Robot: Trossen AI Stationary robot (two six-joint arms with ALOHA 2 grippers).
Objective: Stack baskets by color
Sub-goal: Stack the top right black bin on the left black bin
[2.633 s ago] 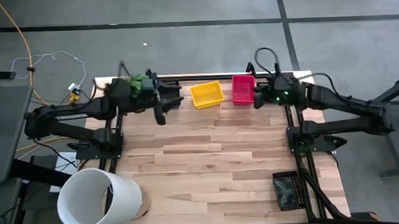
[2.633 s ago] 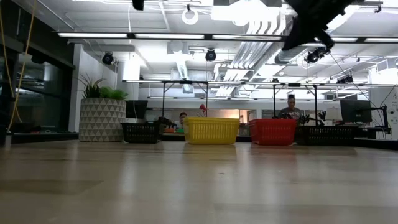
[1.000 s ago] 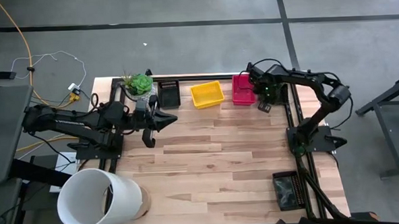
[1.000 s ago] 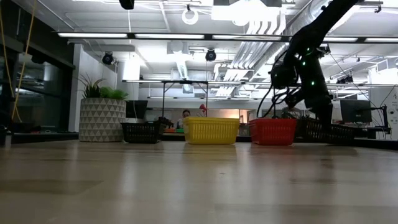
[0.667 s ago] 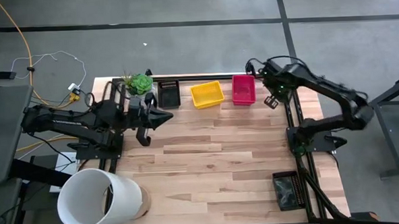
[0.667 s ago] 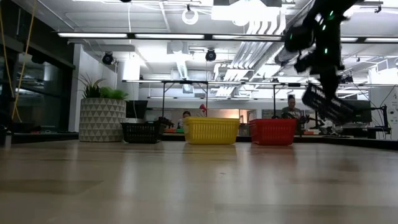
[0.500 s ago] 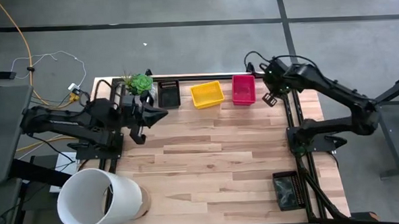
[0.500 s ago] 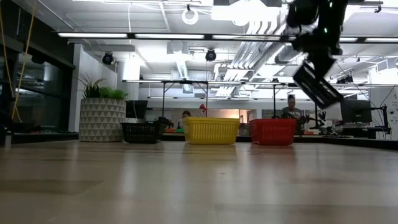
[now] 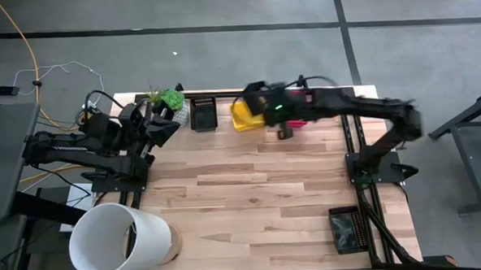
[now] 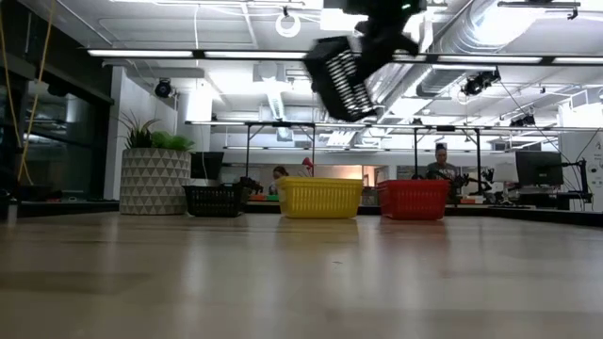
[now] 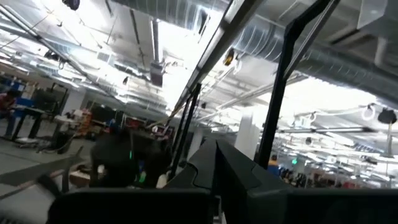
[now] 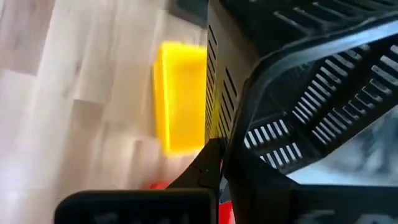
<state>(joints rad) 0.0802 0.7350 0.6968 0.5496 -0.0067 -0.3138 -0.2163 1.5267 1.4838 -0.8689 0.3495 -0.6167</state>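
Black basket (image 10: 341, 77), perforated grid walls, tilted, clamped in right tool (image 12: 214, 163).

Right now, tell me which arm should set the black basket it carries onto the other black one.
Right. The right gripper is shut on the lifted black basket, high above the yellow basket, beside the black basket on the table. The left gripper is shut, empty, near the plant.
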